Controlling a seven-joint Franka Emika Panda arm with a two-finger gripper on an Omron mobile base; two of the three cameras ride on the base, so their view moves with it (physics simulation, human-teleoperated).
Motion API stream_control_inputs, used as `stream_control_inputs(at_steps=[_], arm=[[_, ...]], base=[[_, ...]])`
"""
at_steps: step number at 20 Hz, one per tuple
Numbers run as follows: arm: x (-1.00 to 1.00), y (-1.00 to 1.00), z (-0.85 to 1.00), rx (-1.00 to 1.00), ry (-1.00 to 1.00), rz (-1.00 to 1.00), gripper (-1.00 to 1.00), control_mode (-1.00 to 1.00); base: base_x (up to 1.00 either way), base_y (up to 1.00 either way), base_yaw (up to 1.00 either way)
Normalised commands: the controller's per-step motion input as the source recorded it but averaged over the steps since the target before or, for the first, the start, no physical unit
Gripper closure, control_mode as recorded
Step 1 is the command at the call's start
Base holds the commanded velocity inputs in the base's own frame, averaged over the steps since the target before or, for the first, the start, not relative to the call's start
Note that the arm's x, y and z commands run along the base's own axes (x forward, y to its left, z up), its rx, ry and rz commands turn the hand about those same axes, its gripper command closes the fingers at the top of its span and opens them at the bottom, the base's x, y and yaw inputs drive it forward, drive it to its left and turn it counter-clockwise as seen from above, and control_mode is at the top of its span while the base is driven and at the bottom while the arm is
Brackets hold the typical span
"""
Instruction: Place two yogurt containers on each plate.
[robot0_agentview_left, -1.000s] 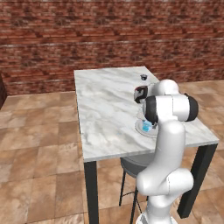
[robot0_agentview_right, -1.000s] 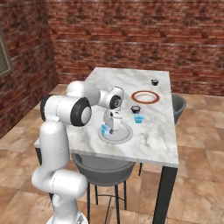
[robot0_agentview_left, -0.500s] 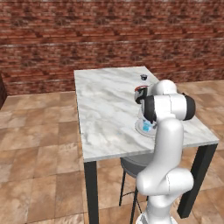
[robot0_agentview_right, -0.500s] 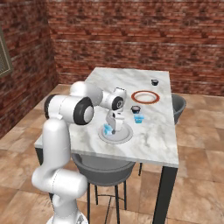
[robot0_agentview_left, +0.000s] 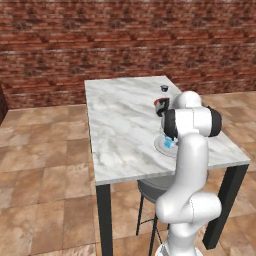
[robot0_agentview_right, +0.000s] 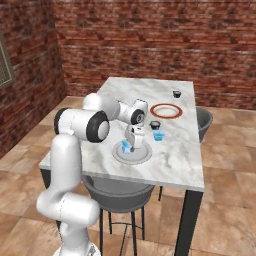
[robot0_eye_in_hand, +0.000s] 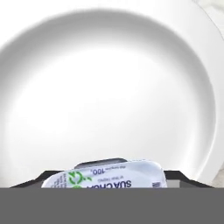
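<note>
My gripper (robot0_agentview_right: 130, 146) hangs low over the pale grey plate (robot0_agentview_right: 143, 157), also seen at the table's near edge (robot0_agentview_left: 160, 146). A light blue yogurt container (robot0_eye_in_hand: 107, 176) lies between the fingertips just above or on the plate's floor (robot0_eye_in_hand: 109, 87); I cannot tell whether the fingers still press it. The same cup shows in both base views (robot0_agentview_right: 125, 146) (robot0_agentview_left: 169, 143). A second light blue container (robot0_agentview_right: 158, 135) and a dark one (robot0_agentview_right: 155, 125) stand on the marble between the plates. The red-brown rimmed plate (robot0_agentview_right: 167, 111) lies farther back with nothing on it. Another dark container (robot0_agentview_right: 176, 93) (robot0_agentview_left: 164, 88) stands near the far edge.
The marble table (robot0_agentview_left: 120, 120) has wide free room on its left half. A grey stool (robot0_agentview_right: 117, 187) is tucked under the near edge and a second chair (robot0_agentview_right: 204, 120) stands on the right side. A brick wall (robot0_agentview_left: 125, 40) closes the back.
The hand has stayed low over the grey plate with the light blue cup between its fingers. Nothing else on the table has moved.
</note>
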Motion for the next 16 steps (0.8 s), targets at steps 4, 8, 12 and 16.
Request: stream_control_inputs(at_steps=[4,8,12,16], arm=[[-0.02,0.0,0.02,0.0,0.0,-0.07,-1.0,-1.0],[-0.15,-0.01,0.26,0.0,0.0,-0.07,-1.0,-1.0],[-0.25,0.0,0.5,0.0,0.02,-0.05,-1.0,-1.0],[-0.28,0.0,0.64,0.0,0.0,-0.01,-1.0,-1.0]], base=[[0.0,0.0,0.0],[0.0,0.0,0.0],[0.0,0.0,0.0],[0.0,0.0,0.0]])
